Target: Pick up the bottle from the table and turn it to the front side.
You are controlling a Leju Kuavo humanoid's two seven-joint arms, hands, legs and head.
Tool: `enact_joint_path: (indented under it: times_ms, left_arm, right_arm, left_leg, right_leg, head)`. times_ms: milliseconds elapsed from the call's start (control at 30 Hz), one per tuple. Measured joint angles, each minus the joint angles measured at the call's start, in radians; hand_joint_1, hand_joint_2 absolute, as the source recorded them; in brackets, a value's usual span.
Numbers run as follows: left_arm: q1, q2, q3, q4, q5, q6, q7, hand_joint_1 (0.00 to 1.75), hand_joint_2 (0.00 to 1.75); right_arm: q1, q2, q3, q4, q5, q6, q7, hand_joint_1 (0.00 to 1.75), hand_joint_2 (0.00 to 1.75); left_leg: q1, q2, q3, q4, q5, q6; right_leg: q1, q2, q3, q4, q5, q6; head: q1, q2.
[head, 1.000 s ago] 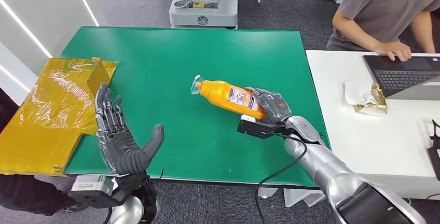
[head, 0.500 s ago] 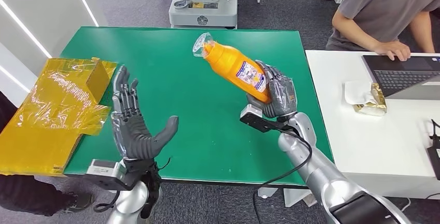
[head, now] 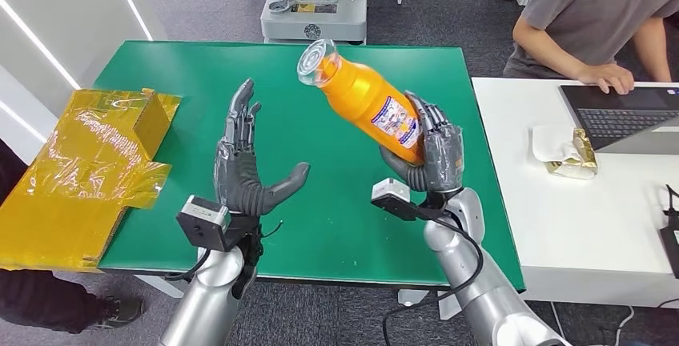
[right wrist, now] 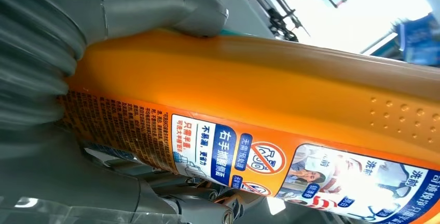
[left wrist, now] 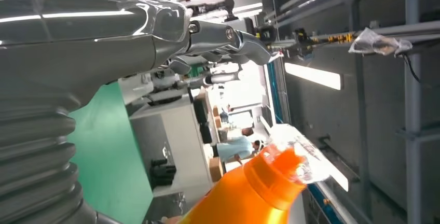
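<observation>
The right hand (head: 432,156) held the orange bottle (head: 364,99) aloft above the green counter (head: 320,226), fingers (head: 439,126) wrapped around its lower body and clear cap tilted up and away, while the left hand (head: 248,171) stood raised alongside, fingers (head: 240,118) spread and holding nothing.

The tall orange plastic bottle (head: 368,106) looks glossy and smooth, with a clear plastic cap (head: 314,61), a printed paper-like label (right wrist: 290,169) and raised dots. The flat green table top (head: 200,82) is matt. The crinkled yellow plastic film (head: 88,162) shines.
</observation>
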Motion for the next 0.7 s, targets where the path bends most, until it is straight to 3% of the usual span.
enact_joint_path:
  times_ms: [200,433,700]
  left_arm:
    - [-0.050,-0.017,0.006,0.056,0.026,-0.047,0.007,0.00,1.75]
    - [-0.085,-0.029,0.006,0.074,0.058,-0.125,0.010,0.00,1.75]
    - [-0.115,-0.044,0.005,0.063,0.033,-0.104,0.011,0.00,1.75]
  right_arm:
    - [0.028,0.023,0.017,-0.067,-0.005,0.000,-0.001,1.75,1.75]
    - [0.030,0.038,0.076,-0.033,-0.076,0.000,-0.004,1.75,1.75]
    - [0.014,0.038,0.161,0.064,-0.112,0.000,-0.005,1.75,1.75]
  left_leg:
    - [0.000,0.000,0.000,0.000,0.000,0.000]
    - [0.000,0.000,0.000,0.000,0.000,0.000]
    - [0.000,0.000,0.000,0.000,0.000,0.000]
  right_leg:
    - [0.000,0.000,0.000,0.000,0.000,0.000]
    - [0.000,0.000,0.000,0.000,0.000,0.000]
    - [0.000,0.000,0.000,0.000,0.000,0.000]
  head:
    - [0.000,0.000]
    - [0.000,0.000]
    - [0.000,0.000]
